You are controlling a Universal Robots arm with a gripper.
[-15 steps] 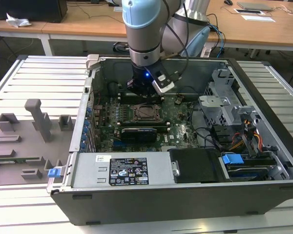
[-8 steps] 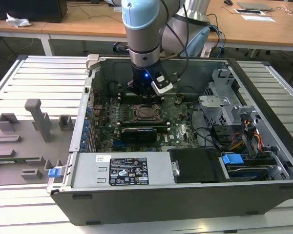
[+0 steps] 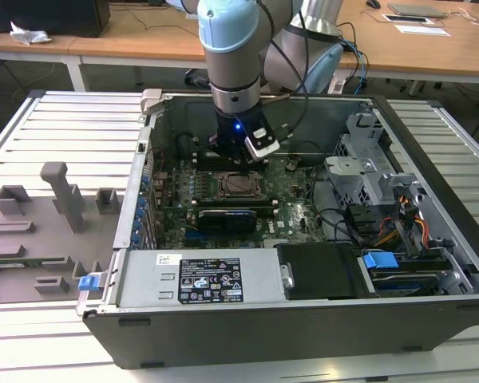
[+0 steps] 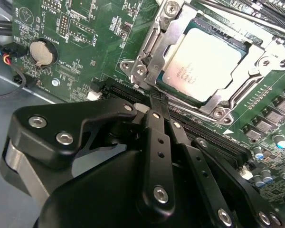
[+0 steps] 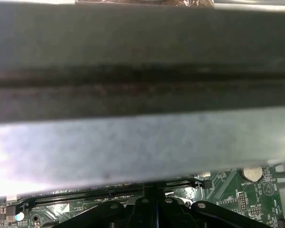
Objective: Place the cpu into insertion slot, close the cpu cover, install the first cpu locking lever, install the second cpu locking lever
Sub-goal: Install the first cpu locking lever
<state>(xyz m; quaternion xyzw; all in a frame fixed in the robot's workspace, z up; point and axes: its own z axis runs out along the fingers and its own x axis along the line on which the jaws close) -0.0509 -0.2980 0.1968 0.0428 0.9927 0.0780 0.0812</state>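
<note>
Beside socket: black tool (image 4: 156,102) narrow, empty; square silver cpu (image 4: 202,64) under metal cpu cover (image 4: 156,52).

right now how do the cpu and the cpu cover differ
The cpu is a solid, dull silver-grey square plate; the cpu cover is a thin shiny frame with an open window. The cpu lies inside that window, the cpu cover around its edges. Both are metal, square, and lie flat on the socket.

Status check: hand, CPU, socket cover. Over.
Black hand shut, empty, tips at the socket's edge. Silver-grey square CPU seated in the socket. Thin silver metal cover frame down over it. Nothing in the way.
</note>
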